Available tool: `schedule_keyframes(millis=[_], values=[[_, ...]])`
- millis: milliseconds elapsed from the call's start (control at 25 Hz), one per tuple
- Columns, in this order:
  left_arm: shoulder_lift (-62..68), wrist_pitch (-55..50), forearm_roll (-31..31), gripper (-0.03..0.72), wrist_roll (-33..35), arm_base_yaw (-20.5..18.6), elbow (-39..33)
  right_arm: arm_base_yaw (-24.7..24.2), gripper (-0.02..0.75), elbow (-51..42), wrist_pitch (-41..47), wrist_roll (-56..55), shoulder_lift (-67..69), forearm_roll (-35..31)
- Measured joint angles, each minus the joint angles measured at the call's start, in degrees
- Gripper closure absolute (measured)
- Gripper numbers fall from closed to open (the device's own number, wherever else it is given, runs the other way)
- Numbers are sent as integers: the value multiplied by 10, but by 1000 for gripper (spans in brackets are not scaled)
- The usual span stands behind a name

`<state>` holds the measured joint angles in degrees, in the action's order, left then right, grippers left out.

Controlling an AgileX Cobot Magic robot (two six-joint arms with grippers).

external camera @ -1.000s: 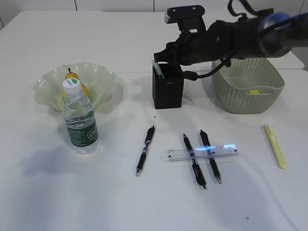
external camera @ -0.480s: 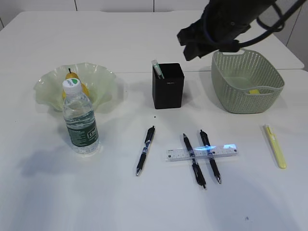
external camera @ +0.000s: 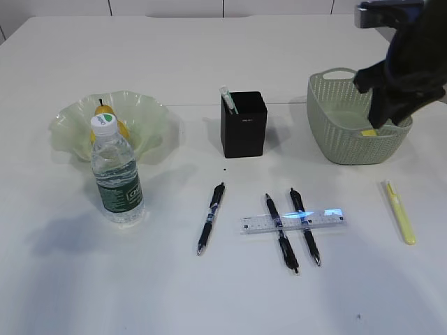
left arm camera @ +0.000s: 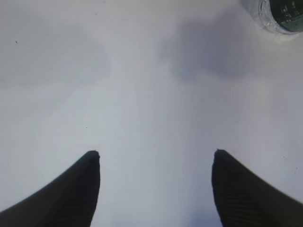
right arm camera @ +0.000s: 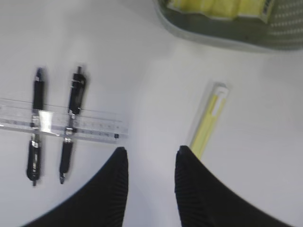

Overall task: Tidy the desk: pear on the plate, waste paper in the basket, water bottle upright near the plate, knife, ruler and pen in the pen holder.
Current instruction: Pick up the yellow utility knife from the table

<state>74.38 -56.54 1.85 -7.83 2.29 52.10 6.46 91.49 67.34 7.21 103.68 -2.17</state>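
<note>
White desk [external camera: 209, 293] carries all. Sage basket [external camera: 335, 139] holds waste paper [external camera: 369, 132]. Pear [external camera: 120, 127] on plate [external camera: 150, 118], water bottle [external camera: 115, 174] upright beside. Ruler [external camera: 293, 221] across two pens. Right pincer [right arm camera: 150, 156] slightly apart, empty; left pincer [left arm camera: 155, 158] wide apart.

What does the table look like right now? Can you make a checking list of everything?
Surface: white desk, a few dark specks.
Job's things: pear on plate; water bottle upright beside it; waste paper in basket; ruler lying across two pens; third pen loose; yellow knife on desk; pen holder holds one item.
Clutter: nothing seen.
Grippers: left gripper open, empty; right gripper part open, empty, above knife.
Cables: nothing seen.
Surroundings: pale wall panels.
</note>
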Motion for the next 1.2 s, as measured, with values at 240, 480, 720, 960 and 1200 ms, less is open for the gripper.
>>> schedule_keyframes(millis=[240, 480, 720, 960, 1200], values=[[0, 0, 0, 169, 0, 0, 0, -37, 484, -76, -25, -24, 0, 28], [0, -1, 0, 169, 0, 0, 0, -57, 484, -96, -50, -40, 30, 32], [0, -1, 0, 169, 0, 0, 0, -66, 484, -96, -63, -43, 81, 32], [0, -1, 0, 171, 0, 0, 0, -96, 484, -97, -81, -43, 106, 17], [0, -1, 0, 171, 0, 0, 0, -102, 445, -97, -99, -52, 129, 14]])
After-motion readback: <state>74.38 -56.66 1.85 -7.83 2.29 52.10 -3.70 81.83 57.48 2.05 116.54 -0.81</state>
